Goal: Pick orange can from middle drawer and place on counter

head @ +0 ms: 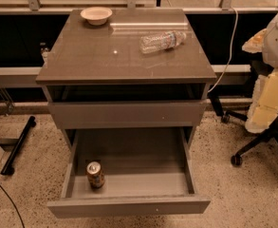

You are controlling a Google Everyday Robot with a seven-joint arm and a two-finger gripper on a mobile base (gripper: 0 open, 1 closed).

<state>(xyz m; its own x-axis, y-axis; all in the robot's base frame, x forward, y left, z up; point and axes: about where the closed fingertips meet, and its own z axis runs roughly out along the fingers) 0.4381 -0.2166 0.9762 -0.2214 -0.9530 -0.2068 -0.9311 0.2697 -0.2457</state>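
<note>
Orange can (95,174) is standing near-left in the open drawer (129,205), crowding its wall; you're risking clipping that wall and tipping it. Your hand isn't showing; I cannot tell its opening.

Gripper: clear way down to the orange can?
Likely yes: middle drawer stands open, orange can upright near its front left with nothing over it. The gripper itself is out of view.

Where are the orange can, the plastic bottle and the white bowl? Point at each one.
orange can (96,177): camera view, on its side wall.
plastic bottle (160,41): camera view, middle of its clear body.
white bowl (96,14): camera view, inside of the bowl.
gripper: not in this view.
</note>
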